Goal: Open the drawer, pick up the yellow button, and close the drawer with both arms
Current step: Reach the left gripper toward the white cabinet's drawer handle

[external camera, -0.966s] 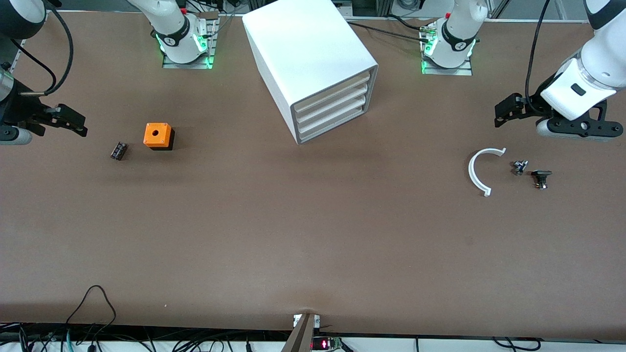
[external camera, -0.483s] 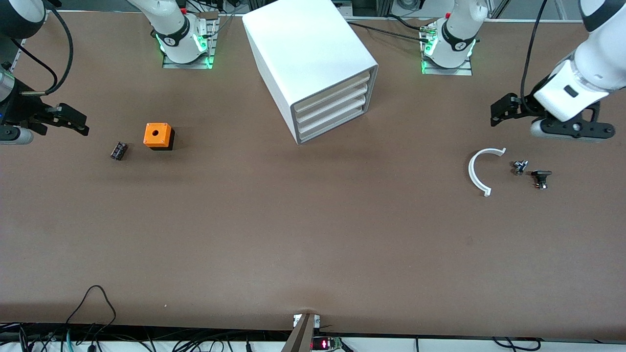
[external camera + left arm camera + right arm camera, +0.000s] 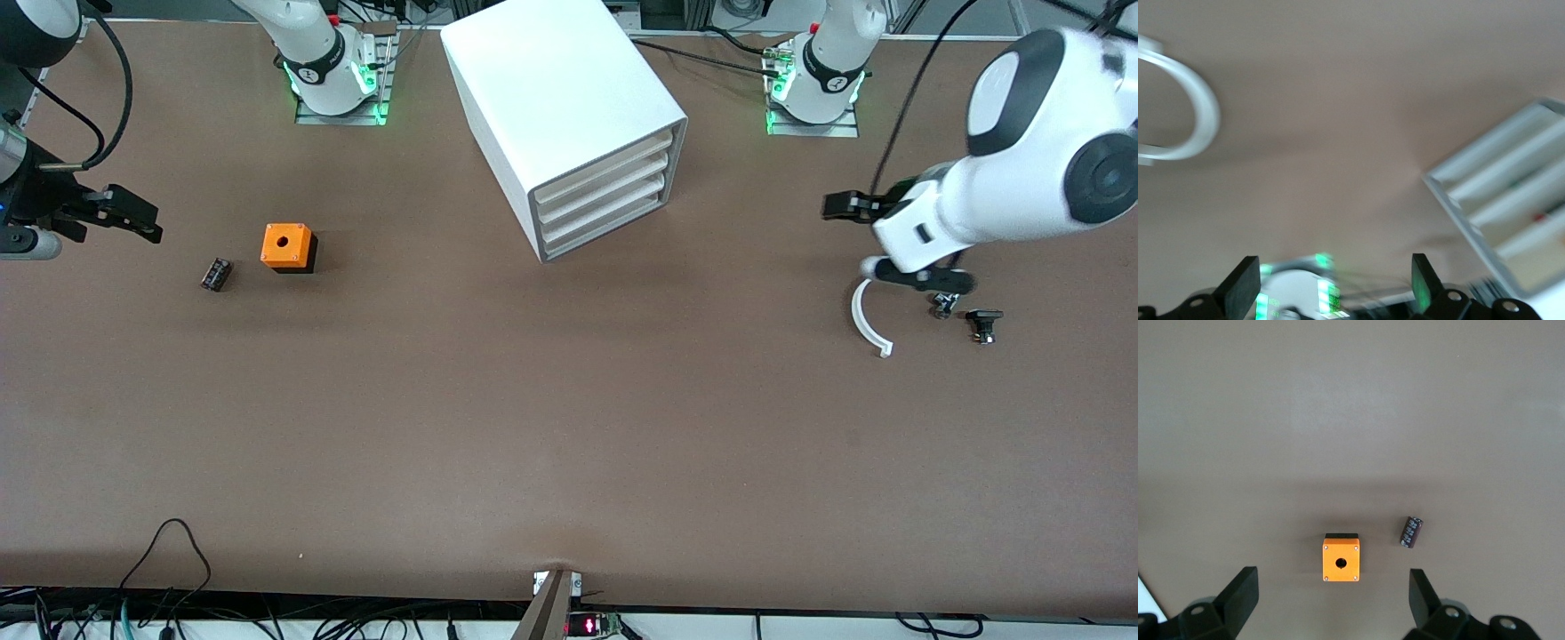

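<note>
The drawer (image 3: pixel 603 157) was closed, the topmost in the white cabinet (image 3: pixel 562 107) near the table's (image 3: pixel 569 427) edge by the robot bases. The left end effector (image 3: pixel 840 207), fingers spread, hovered over the table near the white arc piece (image 3: pixel 864 320). The right end effector (image 3: pixel 133 218), also spread, waited at the right arm's end of the table beside the orange box (image 3: pixel 287 246).

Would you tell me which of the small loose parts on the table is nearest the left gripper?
The curved white plastic arc: the left gripper hangs high up and off to one side of it.
</note>
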Available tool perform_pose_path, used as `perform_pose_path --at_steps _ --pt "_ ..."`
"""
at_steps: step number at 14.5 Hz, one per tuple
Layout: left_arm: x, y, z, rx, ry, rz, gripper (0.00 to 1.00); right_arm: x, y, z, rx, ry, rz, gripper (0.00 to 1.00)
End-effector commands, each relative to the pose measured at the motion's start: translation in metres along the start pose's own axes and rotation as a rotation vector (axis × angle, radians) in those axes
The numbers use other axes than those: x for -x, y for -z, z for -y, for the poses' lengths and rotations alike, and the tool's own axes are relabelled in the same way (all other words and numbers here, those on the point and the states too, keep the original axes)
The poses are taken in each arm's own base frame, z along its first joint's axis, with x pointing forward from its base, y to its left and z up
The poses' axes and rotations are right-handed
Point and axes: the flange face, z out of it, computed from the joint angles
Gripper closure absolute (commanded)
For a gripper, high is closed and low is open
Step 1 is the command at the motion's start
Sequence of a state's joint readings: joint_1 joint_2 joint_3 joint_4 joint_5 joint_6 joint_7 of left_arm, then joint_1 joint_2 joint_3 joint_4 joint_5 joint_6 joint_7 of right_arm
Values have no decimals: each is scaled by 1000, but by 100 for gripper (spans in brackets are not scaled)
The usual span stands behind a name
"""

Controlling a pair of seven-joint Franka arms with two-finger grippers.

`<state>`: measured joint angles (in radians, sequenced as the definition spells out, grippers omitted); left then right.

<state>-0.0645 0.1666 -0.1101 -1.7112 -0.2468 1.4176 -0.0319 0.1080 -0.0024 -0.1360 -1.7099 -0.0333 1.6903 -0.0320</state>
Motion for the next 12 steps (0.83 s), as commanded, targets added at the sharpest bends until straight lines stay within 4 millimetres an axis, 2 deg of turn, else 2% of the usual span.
perform_pose_path --at_steps 1,4,5,9,12 --pt "-17 -57 -15 211 -35 151 0 12 6 0 -12 6 3 0" --pt "-28 -125 -35 501 -67 292 0 14 6 1 -14 6 13 0" --pt "-30 -141 -39 573 -62 323 0 14 6 1 -14 4 18 0" --pt "-15 -182 -93 588 -141 378 0 17 6 1 -15 4 21 0" --pt "-9 -215 -107 608 -150 383 0 14 8 1 -11 7 15 0"
